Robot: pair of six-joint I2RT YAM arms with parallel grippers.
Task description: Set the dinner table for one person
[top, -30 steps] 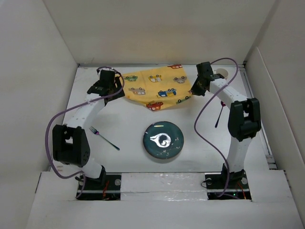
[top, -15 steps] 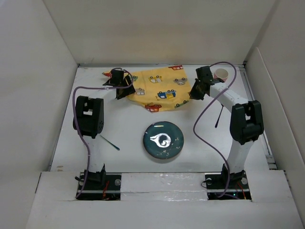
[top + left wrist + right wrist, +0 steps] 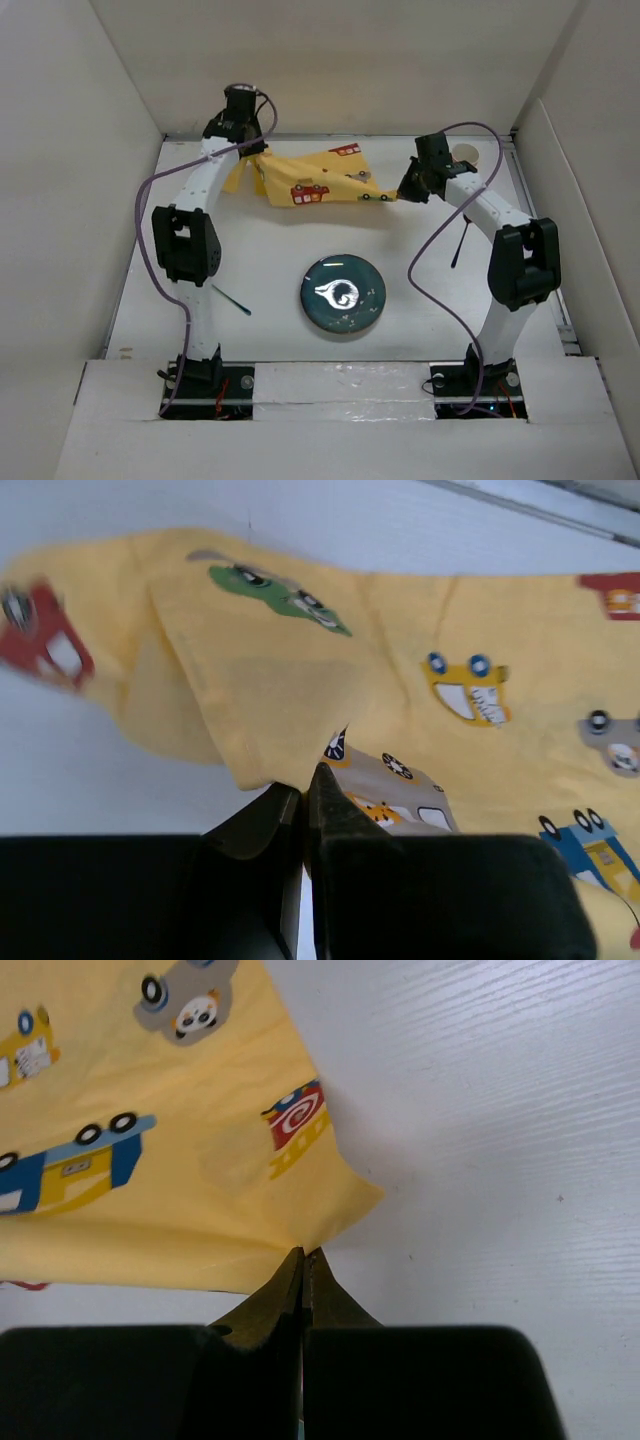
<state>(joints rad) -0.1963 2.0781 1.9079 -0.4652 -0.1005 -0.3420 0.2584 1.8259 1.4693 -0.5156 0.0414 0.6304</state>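
So, left gripper (image 3: 305, 783): pinched shut on a folded edge of the yellow car cloth (image 3: 300, 670). No gap shows between its two black fingers.
Right gripper (image 3: 303, 1256): also pinched shut on the yellow car cloth, at a corner beside a little red car picture.
Yellow car cloth: it runs from one gripper to the other like a long band. The top view shows a fold hanging down just past the left gripper. It looks lifted off the table where it is held.
Dinner table (image 3: 270, 250): the big white flat top, under both grippers and all around them, with white walls on its sides.
Plate (image 3: 343, 292): round, dark green-blue with a white swirl. It lies flat on the table, between the two grippers and well back from them, closer to the arm bases.
Thin dark utensil (image 3: 231, 300): on the table far back from the left gripper, partly hidden behind the left arm.
Second thin dark utensil (image 3: 458, 243): on the table back from the right gripper, beside the right arm.
Cup (image 3: 465, 153): just past the right gripper, near the far wall, partly hidden by the arm.
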